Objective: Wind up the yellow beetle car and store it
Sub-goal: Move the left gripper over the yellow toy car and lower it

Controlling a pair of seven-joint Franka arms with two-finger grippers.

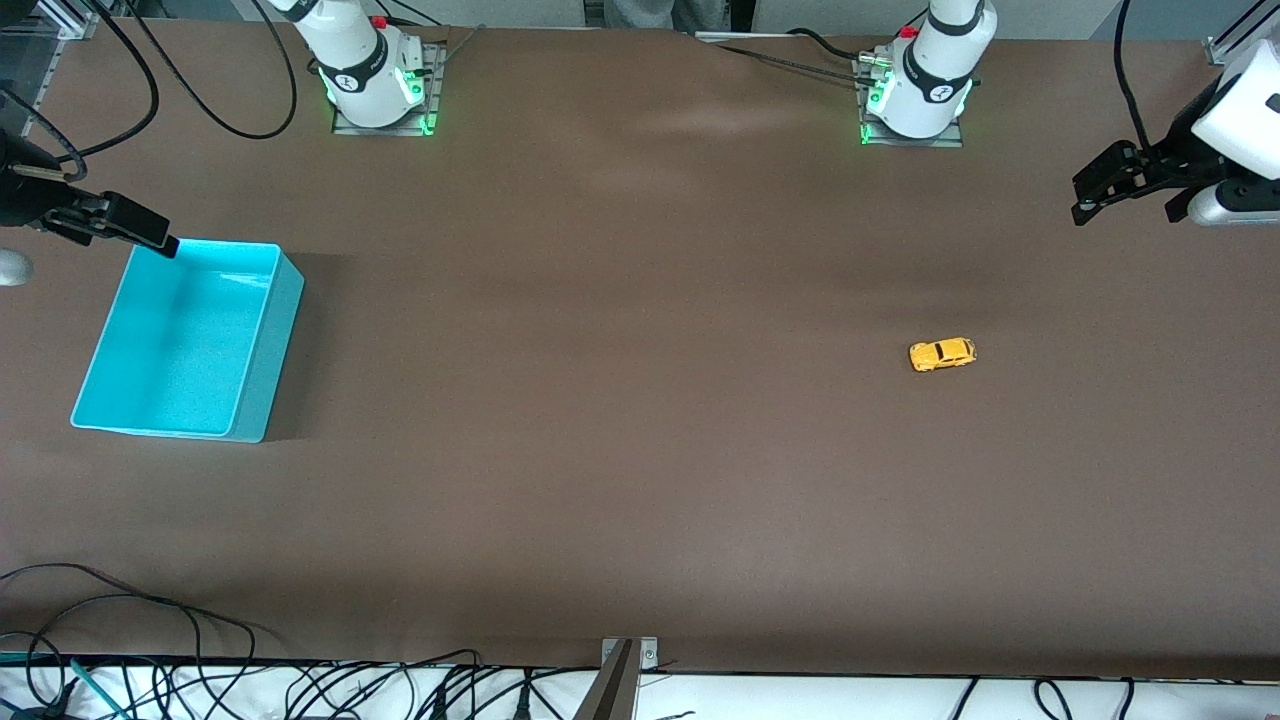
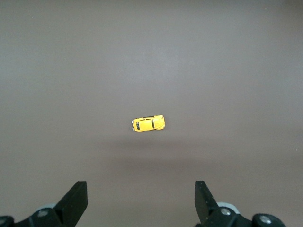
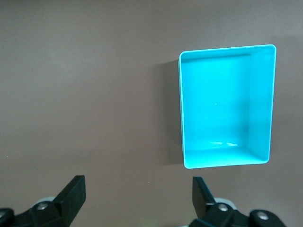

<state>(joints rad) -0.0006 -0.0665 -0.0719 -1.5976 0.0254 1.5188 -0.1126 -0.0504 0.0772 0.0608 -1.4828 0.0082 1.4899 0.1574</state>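
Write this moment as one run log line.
yellow beetle car: on table, untouched | bin: empty | left gripper: open | right gripper: open

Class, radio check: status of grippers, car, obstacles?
Left gripper and right gripper open, empty. Yellow beetle car on table, untouched. Turquoise bin empty. Nothing between them.

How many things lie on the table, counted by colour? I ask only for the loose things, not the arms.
Yellow: 1, the toy car
Turquoise: 1, the bin
Total: 2
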